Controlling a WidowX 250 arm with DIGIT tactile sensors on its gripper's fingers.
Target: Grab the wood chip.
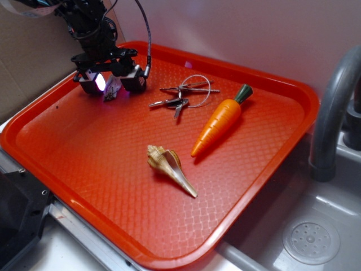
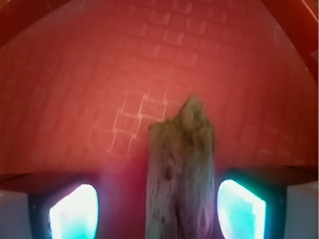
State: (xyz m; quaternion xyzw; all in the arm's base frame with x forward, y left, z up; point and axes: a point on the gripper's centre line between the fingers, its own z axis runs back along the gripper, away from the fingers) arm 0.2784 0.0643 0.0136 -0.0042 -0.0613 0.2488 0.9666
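Note:
The wood chip (image 1: pixel 111 90) is a small pale tan-grey piece lying near the tray's far left corner. My gripper (image 1: pixel 111 83) is lowered over it, open, with one finger on each side of the chip. In the wrist view the wood chip (image 2: pixel 182 169) runs up from the bottom edge between my two glowing pads (image 2: pixel 75 214). It sits close to the right pad, and a wide gap of red tray shows on its left. My gripper (image 2: pixel 157 216) has not closed on it.
The orange tray (image 1: pixel 84 164) also holds a bunch of keys (image 1: pixel 180 96), a toy carrot (image 1: pixel 220 119) and a spiral seashell (image 1: pixel 169 166). The tray's raised rim runs just behind my gripper. A grey sink and faucet (image 1: pixel 333 113) stand to the right.

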